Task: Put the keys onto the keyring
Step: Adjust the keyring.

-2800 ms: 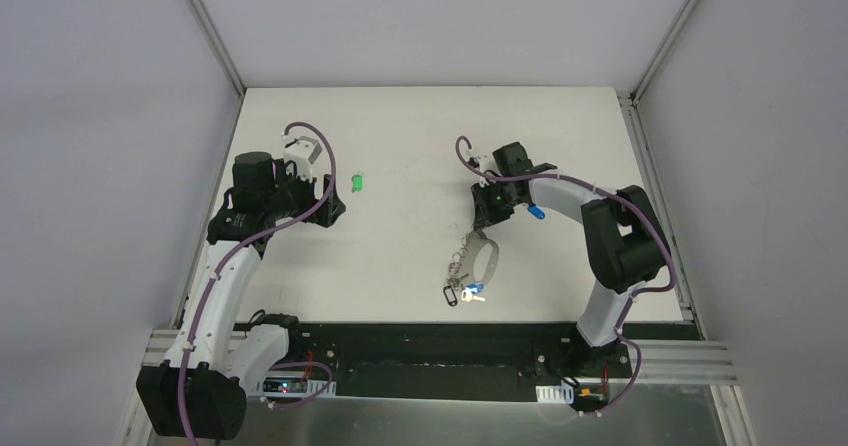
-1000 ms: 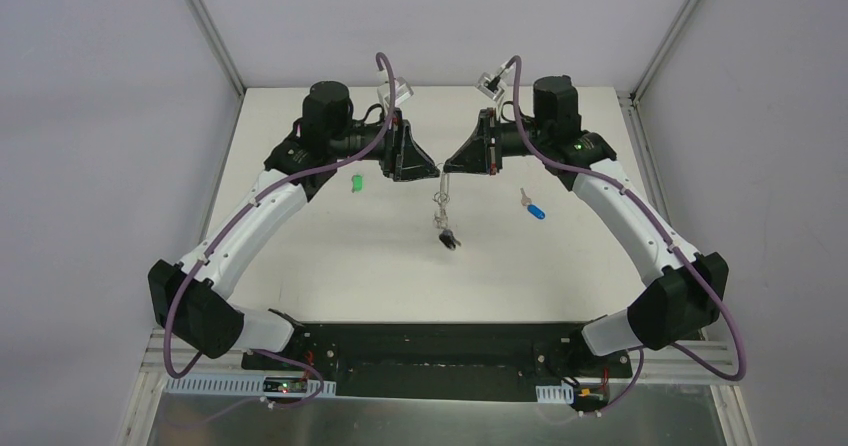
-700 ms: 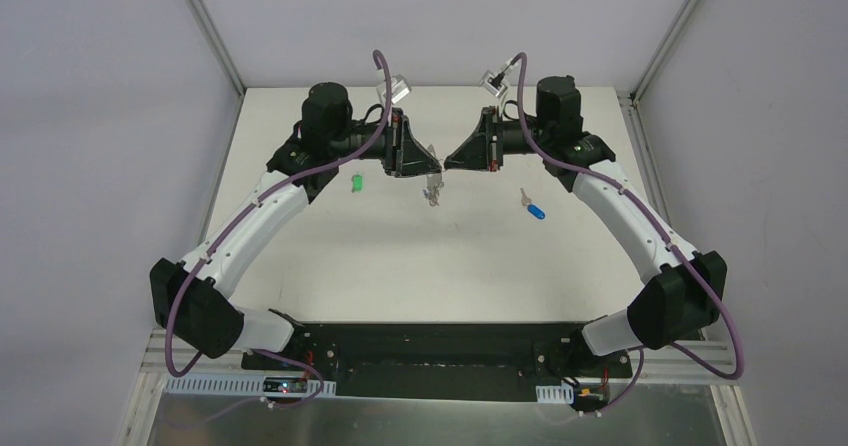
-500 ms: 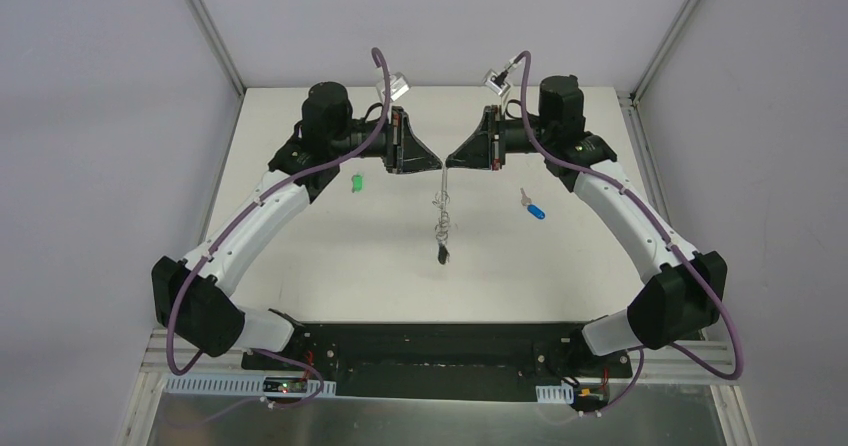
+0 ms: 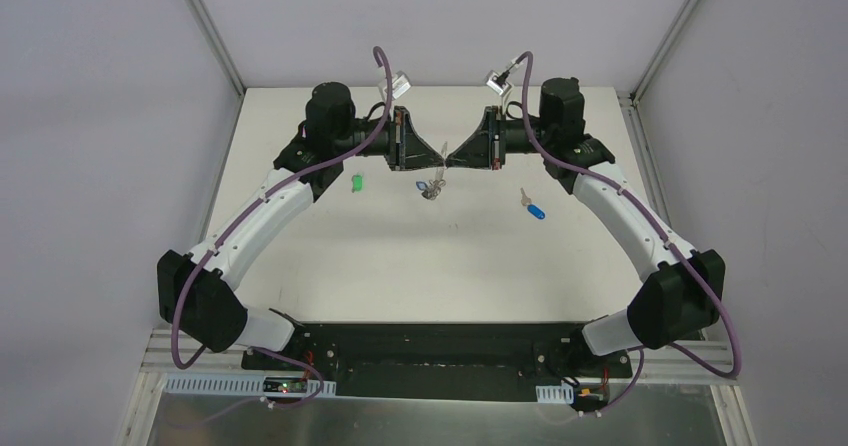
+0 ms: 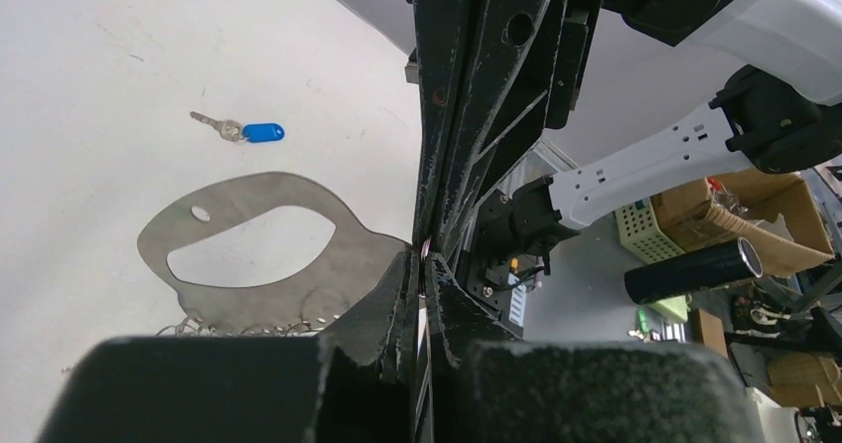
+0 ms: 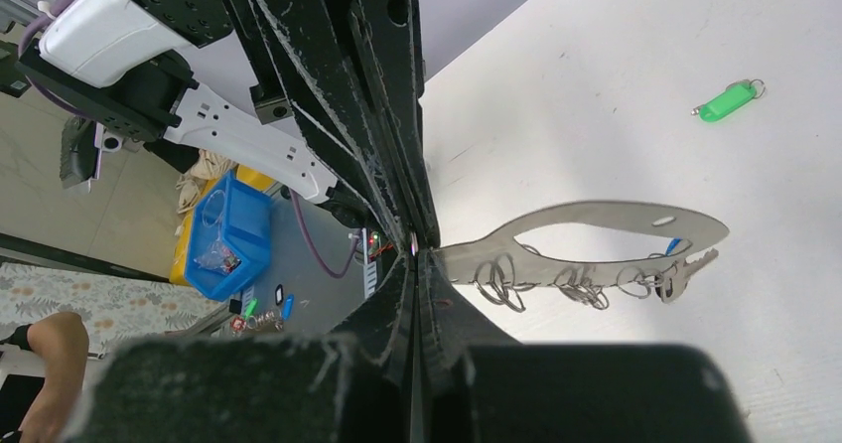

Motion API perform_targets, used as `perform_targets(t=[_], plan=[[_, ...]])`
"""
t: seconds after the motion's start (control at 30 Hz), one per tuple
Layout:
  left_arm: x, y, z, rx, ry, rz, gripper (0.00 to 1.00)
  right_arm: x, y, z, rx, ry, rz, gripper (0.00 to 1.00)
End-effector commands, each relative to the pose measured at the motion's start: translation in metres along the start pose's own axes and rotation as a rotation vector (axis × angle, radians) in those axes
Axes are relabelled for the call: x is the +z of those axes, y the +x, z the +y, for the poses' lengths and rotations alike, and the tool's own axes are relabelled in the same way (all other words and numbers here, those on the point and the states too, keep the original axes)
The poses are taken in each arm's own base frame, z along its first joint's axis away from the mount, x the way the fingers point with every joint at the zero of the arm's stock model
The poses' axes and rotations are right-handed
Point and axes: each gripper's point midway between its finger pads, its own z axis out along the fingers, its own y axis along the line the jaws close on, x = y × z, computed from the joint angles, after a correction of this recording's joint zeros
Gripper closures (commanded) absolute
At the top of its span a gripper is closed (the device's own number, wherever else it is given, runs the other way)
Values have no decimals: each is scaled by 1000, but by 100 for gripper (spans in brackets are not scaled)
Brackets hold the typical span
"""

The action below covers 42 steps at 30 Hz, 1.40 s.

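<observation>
Up top, both arms arch in and meet nose to nose at upper centre. The left gripper (image 5: pixel 438 161) and the right gripper (image 5: pixel 457 160) are tip to tip, with the keyring (image 5: pixel 432 188) dangling just below them over the table (image 5: pixel 400 266). Overhead can't settle the grip, but the wrist cameras do. Left wrist view: fingers clenched on the ring's narrow end, and the blue key (image 6: pixel 260 132) loose on the table, upper left. Right wrist view: jaws pinched on that same end, the green key (image 7: pixel 730 100) lying upper right, and a silver key (image 7: pixel 687 268) hanging at the loop's far tip.
</observation>
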Motion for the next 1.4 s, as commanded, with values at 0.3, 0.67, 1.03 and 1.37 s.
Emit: perform_targets(t=[0.3, 0.67, 1.03, 1.37], plan=[[-3, -1, -16, 10, 60, -14, 83, -10, -17, 18, -68, -42, -52, 100], [-1, -6, -18, 1, 72, -31, 87, -10, -16, 16, -51, -54, -61, 100], [0, -12, -18, 0, 75, -39, 87, -10, -12, 16, -46, -72, -52, 100], [4, -14, -13, -10, 63, -44, 91, -8, -8, 14, -25, -90, -52, 100]])
